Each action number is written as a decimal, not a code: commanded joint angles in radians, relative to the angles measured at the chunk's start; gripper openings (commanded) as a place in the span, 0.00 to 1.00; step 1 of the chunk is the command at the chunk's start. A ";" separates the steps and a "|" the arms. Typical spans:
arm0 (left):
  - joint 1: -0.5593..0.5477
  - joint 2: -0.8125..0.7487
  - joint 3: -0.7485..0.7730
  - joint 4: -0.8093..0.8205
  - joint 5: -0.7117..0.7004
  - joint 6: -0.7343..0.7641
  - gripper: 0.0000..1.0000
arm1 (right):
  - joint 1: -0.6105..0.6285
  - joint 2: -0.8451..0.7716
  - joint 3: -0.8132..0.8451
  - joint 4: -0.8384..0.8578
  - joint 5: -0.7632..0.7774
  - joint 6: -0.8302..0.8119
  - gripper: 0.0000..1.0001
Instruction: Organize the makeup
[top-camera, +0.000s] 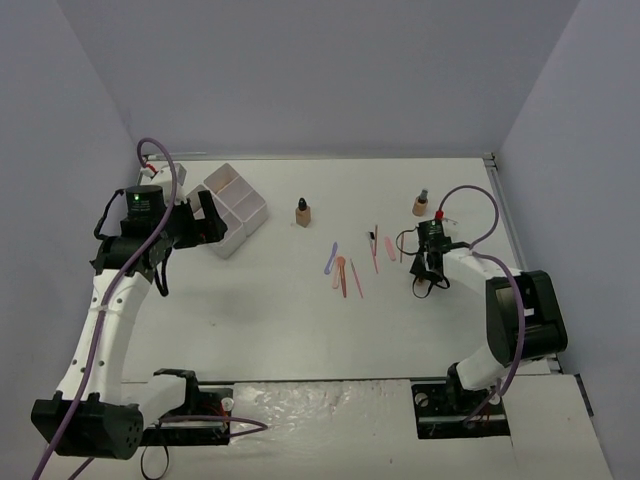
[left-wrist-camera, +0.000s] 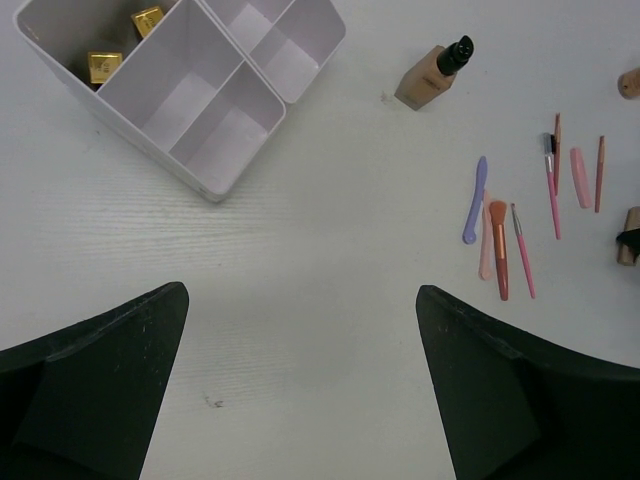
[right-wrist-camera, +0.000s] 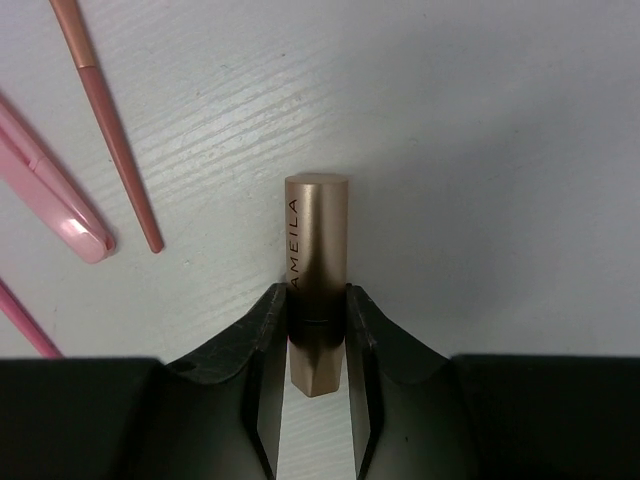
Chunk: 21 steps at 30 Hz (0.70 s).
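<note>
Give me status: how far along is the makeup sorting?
Done: two gold lipsticks sit in one compartment of the white box. In hand: the right gripper is closed on a gold lipstick tube lying on the table; the left gripper is open, empty. Remaining: two tan bottles and the scattered sticks and brushes, all outside the box.

Looking down from above and behind over the whole table (top-camera: 300, 330), from the raised left wrist onto the white box (left-wrist-camera: 205, 185) and thin sticks (left-wrist-camera: 500, 250) also in that overview, and from the right wrist closely onto a gold lipstick tube (right-wrist-camera: 318, 250).
</note>
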 joint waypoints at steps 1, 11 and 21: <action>-0.021 -0.027 0.076 0.045 0.069 -0.067 0.97 | 0.004 -0.088 -0.014 0.009 -0.015 -0.051 0.04; -0.176 -0.033 0.121 0.169 0.104 -0.292 0.97 | 0.307 -0.400 0.017 0.134 -0.078 -0.149 0.00; -0.419 0.006 0.136 0.389 -0.018 -0.461 0.97 | 0.568 -0.476 0.098 0.381 -0.208 -0.227 0.00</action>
